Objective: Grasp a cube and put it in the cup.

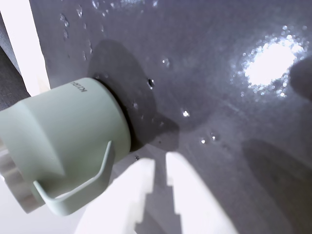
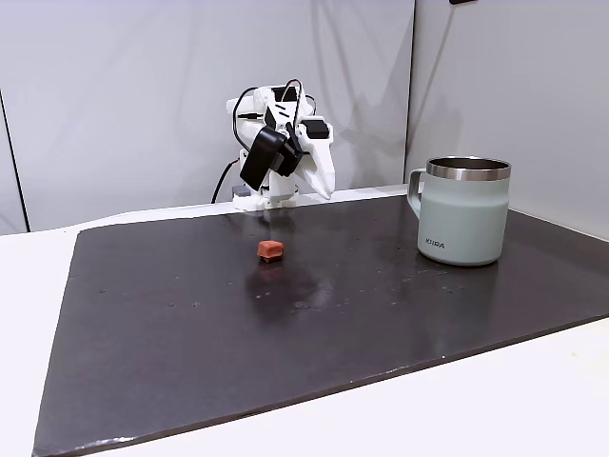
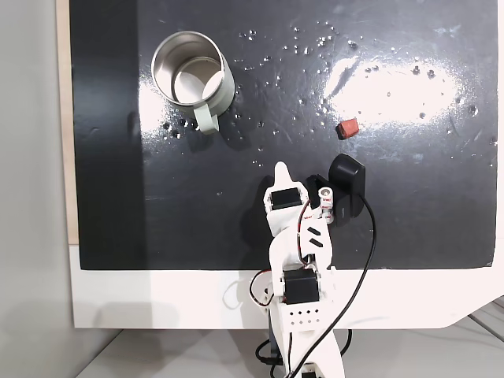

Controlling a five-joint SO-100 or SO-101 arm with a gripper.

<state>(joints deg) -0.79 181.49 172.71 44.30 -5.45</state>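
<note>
From the wrist view I see my end effector (image 1: 160,168) with its two white fingers a little apart, pinching nothing; the cup (image 1: 63,141) sits just left of it. In a fixed view from the front, the cube (image 2: 271,250) lies alone on the dark surface (image 2: 190,352), left of the cup, whose label I read as "KIRA"; it looks small, light and hard, so I would pinch its flat sides. In a fixed view from above, the cup stands far left and the cube a little right of centre.

In the overhead fixed view, the cup (image 3: 191,77) stands on the mat (image 3: 118,197) upper left; the cube (image 3: 346,127) lies well right of it.
</note>
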